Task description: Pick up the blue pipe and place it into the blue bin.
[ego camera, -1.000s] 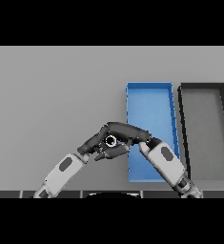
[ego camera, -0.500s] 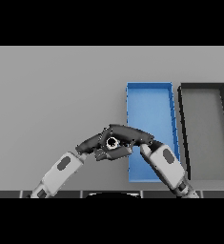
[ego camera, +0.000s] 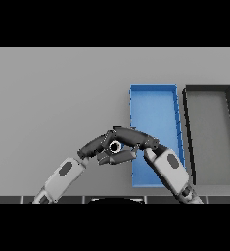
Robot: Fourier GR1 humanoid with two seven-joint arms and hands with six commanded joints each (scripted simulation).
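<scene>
Both dark hands meet just left of the shallow rectangular blue bin (ego camera: 155, 105): the left hand (ego camera: 98, 145) and right hand (ego camera: 133, 138) curl around the pipe (ego camera: 115, 146), seen end-on as a pale ring. A black bin (ego camera: 208, 132) sits beside it; the smooth grey table (ego camera: 53, 98) lies open to the left.

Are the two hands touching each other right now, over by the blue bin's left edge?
Touching. The head view shows the right hand lying across the left hand with no gap, just left of the blue bin. A small ringed object shows between them.
</scene>
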